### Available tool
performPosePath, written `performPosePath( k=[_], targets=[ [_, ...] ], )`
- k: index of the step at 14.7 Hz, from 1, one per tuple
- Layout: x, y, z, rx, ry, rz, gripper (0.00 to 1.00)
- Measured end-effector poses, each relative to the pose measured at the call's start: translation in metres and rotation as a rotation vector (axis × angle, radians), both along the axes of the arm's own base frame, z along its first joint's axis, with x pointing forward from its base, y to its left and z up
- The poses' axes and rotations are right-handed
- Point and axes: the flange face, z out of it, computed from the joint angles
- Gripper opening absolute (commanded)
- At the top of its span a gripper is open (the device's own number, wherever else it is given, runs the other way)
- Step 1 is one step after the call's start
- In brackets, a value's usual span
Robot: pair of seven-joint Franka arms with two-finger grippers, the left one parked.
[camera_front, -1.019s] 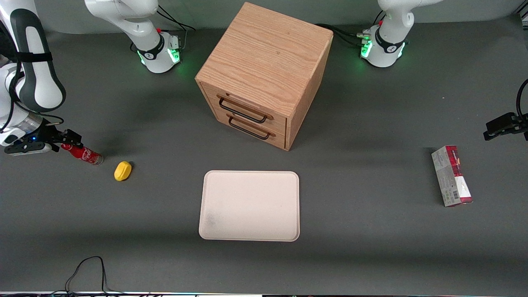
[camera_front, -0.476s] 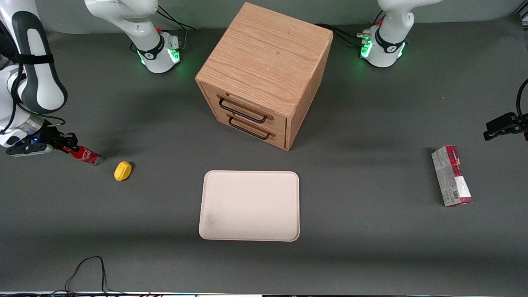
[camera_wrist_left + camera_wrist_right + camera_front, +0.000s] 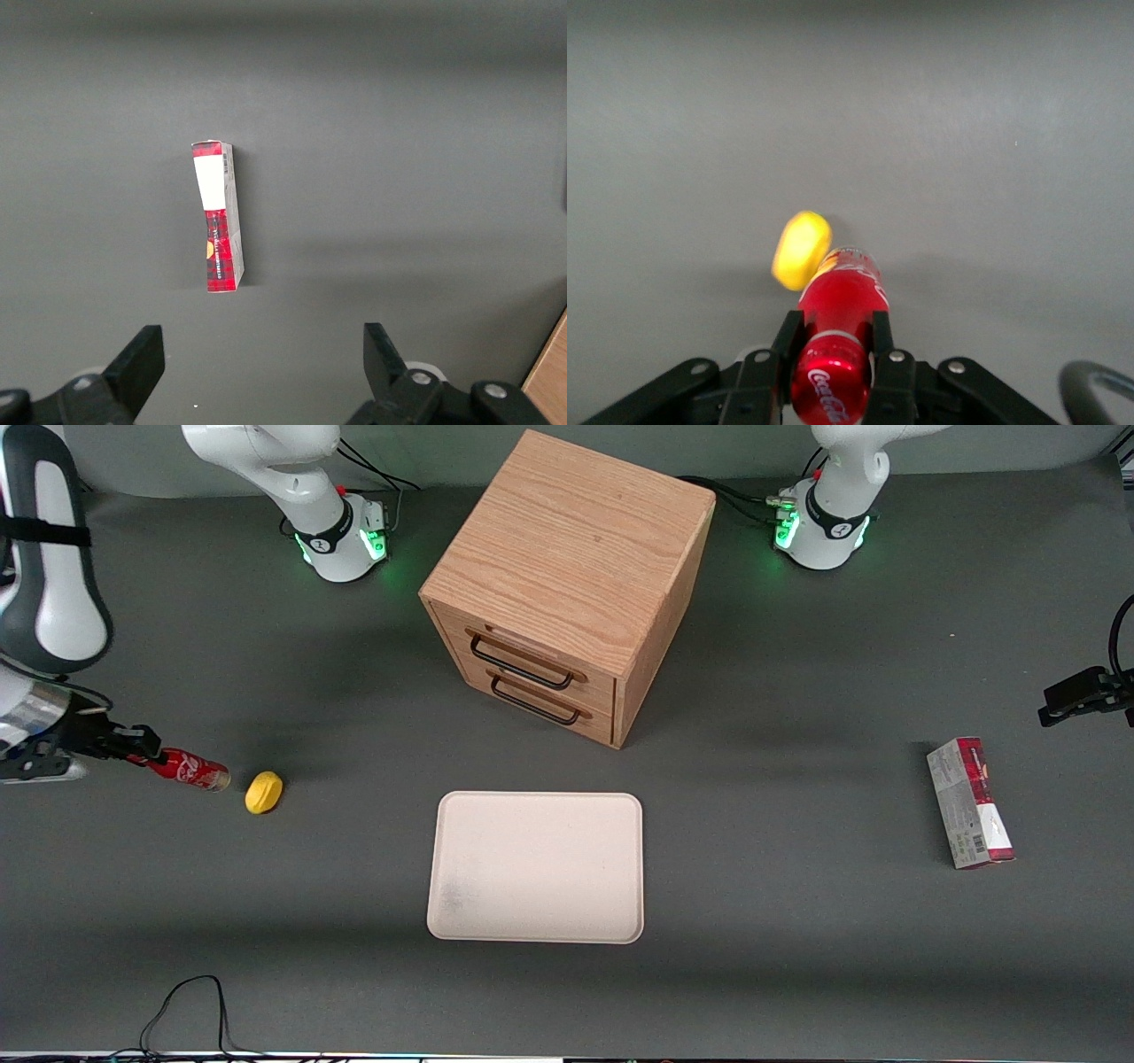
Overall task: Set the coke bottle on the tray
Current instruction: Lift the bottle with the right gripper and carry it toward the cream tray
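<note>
The coke bottle (image 3: pixel 189 770) is a small red bottle with white script, hanging nearly upright, toward the working arm's end of the table. My right gripper (image 3: pixel 142 757) is shut on its cap end, and its silvery base points down near the yellow lemon-shaped lump (image 3: pixel 264 792). In the right wrist view the bottle (image 3: pixel 840 310) sits between the two black fingers (image 3: pixel 786 341) of the gripper (image 3: pixel 833 341), with the lump (image 3: pixel 801 249) just past its base. The cream-beige tray (image 3: pixel 536 866) lies flat in front of the drawers, apart from the bottle.
A wooden cabinet with two drawers (image 3: pixel 567 584) stands mid-table, farther from the camera than the tray. A red-and-grey carton (image 3: pixel 969 802) lies toward the parked arm's end, also in the left wrist view (image 3: pixel 218 217). A black cable (image 3: pixel 186 1010) loops at the near edge.
My gripper has risen a little. The bottle in it has stayed nearly upright, and its base has shifted toward the yellow lump.
</note>
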Motion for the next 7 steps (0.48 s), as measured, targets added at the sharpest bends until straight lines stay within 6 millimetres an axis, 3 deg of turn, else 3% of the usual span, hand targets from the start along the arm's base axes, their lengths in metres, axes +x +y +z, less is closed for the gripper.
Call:
performPosePath(
  k=[3,5,7],
  targets=[
    [0.028,0.042,0.09,-0.022,-0.016,-0.056,0.0],
    [0.043,0.093,0.141,-0.044,-0.041,-0.104,0.0],
    [0.054,0.146,0.173,-0.04,-0.046,-0.127,0.0]
  ],
)
